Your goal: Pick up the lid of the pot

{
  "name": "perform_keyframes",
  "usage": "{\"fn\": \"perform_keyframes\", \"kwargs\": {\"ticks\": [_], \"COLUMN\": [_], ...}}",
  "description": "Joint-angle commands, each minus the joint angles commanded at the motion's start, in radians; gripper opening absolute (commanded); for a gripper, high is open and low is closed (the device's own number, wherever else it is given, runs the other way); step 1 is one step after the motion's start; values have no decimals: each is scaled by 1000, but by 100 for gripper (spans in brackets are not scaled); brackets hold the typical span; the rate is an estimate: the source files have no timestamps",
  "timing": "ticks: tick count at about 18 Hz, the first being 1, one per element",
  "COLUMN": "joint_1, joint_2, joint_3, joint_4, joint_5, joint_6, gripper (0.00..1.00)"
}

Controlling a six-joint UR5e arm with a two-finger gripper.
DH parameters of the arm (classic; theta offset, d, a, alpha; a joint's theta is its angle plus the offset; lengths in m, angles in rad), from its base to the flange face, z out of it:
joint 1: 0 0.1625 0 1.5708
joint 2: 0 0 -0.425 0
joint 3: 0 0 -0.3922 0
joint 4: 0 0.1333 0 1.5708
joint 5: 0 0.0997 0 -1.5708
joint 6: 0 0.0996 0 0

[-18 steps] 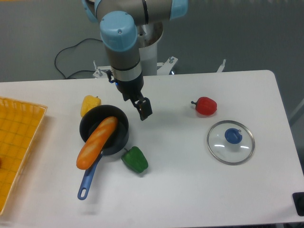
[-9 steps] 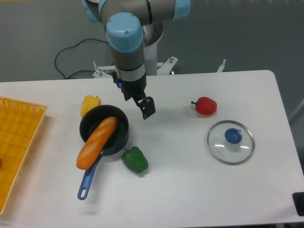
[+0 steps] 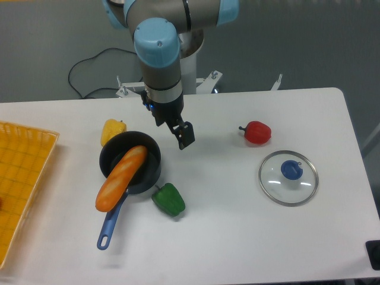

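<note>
Apparently released, the tool (image 3: 172, 133) is held well apart from the pot lid (image 3: 278, 186), which is laid flat so its blue knob (image 3: 291, 170) can be grasped.

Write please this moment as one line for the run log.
gripper: open, holding nothing | glass pot lid: on table, blue knob up | lid grasp: not yet

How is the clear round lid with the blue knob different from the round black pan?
The clear round pot lid is see-through and shallow; the round black pan is opaque and deep. The lid has a short blue knob near its middle, while the pan has a long blue handle at its side. The pan holds part of an orange loaf-shaped item. Both have blue grips.
</note>
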Motion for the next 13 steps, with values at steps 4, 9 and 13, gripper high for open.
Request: {"fn": "perform_keyframes", "kwargs": {"ticks": [4,9,13], "joint_1": [63,126,181], "joint_2": [-18,-51,-78], "joint_3": [2,8,9], "joint_4": [-2,8,11], "joint_5": [0,5,5], "joint_6": [146,212,284], "gripper": [100,100,100]}}
